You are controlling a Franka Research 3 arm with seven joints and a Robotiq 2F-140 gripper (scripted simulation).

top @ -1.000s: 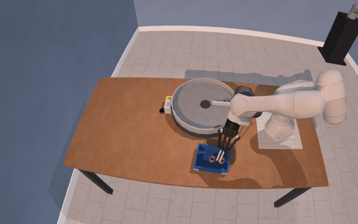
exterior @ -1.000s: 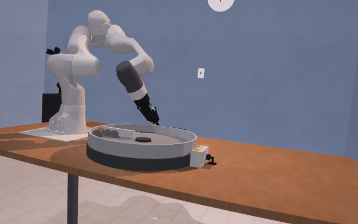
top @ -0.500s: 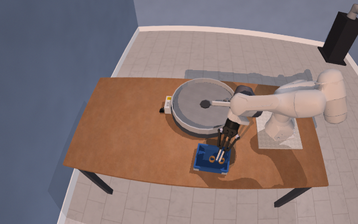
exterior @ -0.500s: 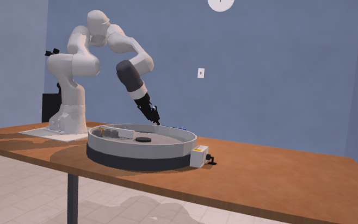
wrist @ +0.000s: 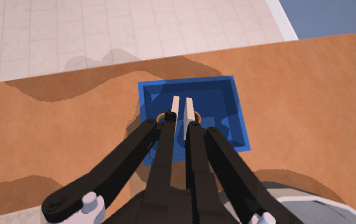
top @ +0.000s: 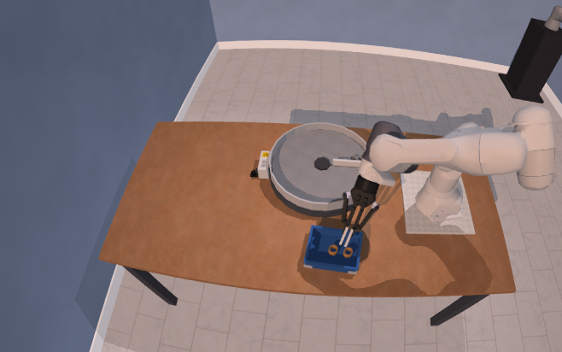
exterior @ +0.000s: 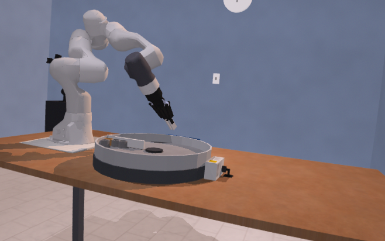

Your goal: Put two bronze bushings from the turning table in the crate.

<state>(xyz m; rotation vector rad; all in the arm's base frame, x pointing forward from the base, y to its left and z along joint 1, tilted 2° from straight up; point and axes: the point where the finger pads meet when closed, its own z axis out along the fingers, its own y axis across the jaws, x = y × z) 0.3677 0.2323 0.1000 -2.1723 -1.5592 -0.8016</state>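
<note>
Two bronze bushings (top: 332,249) (top: 348,252) lie side by side on the floor of the blue crate (top: 333,250). My gripper (top: 345,243) hangs tilted just above the crate, over the gap between the two rings. Its fingers are nearly together with a thin slit and nothing between them. In the wrist view the fingertips stand over the crate (wrist: 200,115), and the bushings (wrist: 160,117) (wrist: 196,118) peek out on either side of them. The turning table (top: 318,164) is behind the crate. A few grey bushings (exterior: 115,143) sit at its rim by a white guide bar.
A white control box (top: 264,164) is fixed to the turning table's left side. The arm's base (top: 440,201) stands on a pale plate at the right. The crate is near the table's front edge.
</note>
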